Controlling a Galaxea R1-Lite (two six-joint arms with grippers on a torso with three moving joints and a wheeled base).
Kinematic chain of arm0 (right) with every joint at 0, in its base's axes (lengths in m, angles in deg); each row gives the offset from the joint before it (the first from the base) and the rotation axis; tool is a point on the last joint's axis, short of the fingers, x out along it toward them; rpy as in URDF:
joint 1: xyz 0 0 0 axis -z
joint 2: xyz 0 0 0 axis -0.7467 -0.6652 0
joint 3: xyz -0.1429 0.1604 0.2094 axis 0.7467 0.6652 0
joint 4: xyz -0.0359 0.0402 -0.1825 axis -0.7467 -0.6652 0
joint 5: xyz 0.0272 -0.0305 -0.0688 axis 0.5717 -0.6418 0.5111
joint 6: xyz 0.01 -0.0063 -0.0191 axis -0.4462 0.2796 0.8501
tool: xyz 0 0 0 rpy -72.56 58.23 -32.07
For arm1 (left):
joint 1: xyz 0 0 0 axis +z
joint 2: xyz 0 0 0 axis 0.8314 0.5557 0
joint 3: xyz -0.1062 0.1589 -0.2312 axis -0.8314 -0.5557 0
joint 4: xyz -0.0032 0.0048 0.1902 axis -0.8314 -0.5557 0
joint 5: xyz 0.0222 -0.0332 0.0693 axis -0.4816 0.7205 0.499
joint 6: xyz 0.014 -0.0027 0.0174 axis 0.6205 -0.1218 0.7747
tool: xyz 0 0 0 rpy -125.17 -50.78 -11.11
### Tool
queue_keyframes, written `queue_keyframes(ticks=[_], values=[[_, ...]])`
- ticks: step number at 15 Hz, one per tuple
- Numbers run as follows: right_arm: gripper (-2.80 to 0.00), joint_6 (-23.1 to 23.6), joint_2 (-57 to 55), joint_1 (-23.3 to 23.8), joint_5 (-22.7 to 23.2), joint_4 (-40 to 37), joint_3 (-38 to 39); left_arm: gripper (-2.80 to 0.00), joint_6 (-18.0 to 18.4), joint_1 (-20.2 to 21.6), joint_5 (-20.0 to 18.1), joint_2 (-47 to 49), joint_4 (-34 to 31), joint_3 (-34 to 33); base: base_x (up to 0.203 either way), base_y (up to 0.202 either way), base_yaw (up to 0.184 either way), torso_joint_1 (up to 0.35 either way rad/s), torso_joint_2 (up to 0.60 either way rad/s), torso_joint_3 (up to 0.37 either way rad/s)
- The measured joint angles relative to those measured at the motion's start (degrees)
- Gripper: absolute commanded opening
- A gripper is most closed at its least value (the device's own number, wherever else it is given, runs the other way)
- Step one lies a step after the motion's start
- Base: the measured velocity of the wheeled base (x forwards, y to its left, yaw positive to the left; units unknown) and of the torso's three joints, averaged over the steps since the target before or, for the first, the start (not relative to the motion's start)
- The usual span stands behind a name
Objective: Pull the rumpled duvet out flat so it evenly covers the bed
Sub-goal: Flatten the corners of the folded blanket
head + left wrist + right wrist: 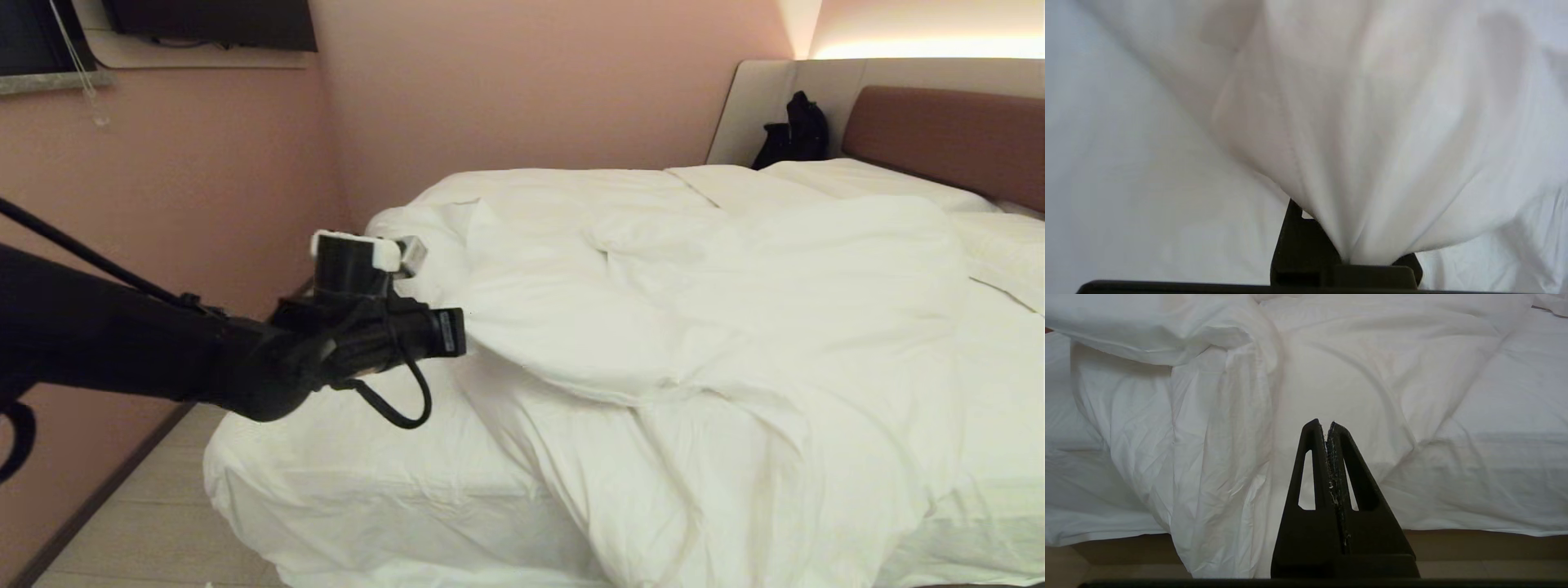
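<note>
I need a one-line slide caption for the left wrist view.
Left gripper shut on a gathered fold of the white duvet, lifted above the bed.

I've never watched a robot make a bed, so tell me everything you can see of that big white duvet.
The duvet is thin, limp, plain white fabric, heavily wrinkled and bunched in folds across the bed. One part spills over the near edge toward the floor; the left part of the sheet lies uncovered. The left gripper, at the bed's left side, is shut on a pinched edge, and the cloth fans out from it with a stitched seam showing. The right gripper is shut, empty, apart from it.
</note>
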Motion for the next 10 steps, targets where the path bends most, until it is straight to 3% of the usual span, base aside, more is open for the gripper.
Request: queue_keyframes(ticks=[10], values=[[-2.8, 0.0, 0.0, 0.0, -0.01, 0.01, 0.0, -2.8, 0.34, 12.9, -0.21, -18.91, -0.91, -6.97, 0.0, 0.0, 0.0, 0.0, 0.0, 0.0]])
